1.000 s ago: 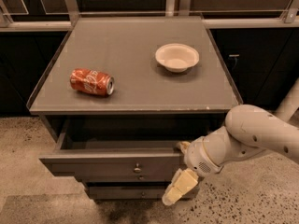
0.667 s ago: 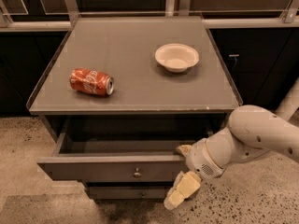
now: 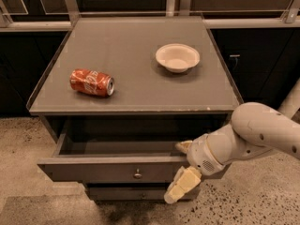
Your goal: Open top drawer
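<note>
Dark grey flat-fronted top drawer [image 3: 103, 170] sits partly pulled out under the grey desk [image 3: 131, 32]. Cream two-finger gripper [image 3: 182, 166] at its front's right end, spread wide: one finger over the top edge, the other hanging in front. Red soda can [image 3: 92, 82] on its side and white bowl [image 3: 177, 57] on desk.

Red soda can [image 3: 92, 82] lying sideways, white bowl [image 3: 177, 57], possibly paper, grey tabletop [image 3: 126, 36]
</note>
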You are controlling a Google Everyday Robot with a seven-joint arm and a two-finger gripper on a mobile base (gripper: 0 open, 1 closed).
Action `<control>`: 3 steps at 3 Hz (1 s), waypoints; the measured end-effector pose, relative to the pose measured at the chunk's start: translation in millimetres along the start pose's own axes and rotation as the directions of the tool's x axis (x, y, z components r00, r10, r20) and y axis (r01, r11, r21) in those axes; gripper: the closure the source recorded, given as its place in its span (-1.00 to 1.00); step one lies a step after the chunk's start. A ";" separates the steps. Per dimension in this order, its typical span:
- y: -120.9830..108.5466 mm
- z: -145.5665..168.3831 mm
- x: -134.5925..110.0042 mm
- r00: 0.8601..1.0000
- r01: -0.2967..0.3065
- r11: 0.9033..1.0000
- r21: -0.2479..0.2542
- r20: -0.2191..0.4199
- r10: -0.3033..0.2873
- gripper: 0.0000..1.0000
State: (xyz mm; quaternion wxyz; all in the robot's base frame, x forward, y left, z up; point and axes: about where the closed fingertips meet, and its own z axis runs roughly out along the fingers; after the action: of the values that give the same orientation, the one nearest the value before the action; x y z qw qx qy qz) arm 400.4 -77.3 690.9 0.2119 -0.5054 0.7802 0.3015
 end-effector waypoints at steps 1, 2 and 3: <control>-28.4 -12.3 -21.3 0.997 0.060 0.993 0.101 0.049 -0.065 -1.00; -31.5 -13.1 -24.3 0.996 0.067 0.991 0.114 0.052 -0.074 -1.00; -32.0 0.2 -20.3 0.997 0.048 0.995 0.084 0.053 -0.053 -1.00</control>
State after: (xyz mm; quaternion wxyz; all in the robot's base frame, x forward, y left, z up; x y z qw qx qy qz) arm 437.8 -73.6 695.5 0.2619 -0.5072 0.7728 0.2773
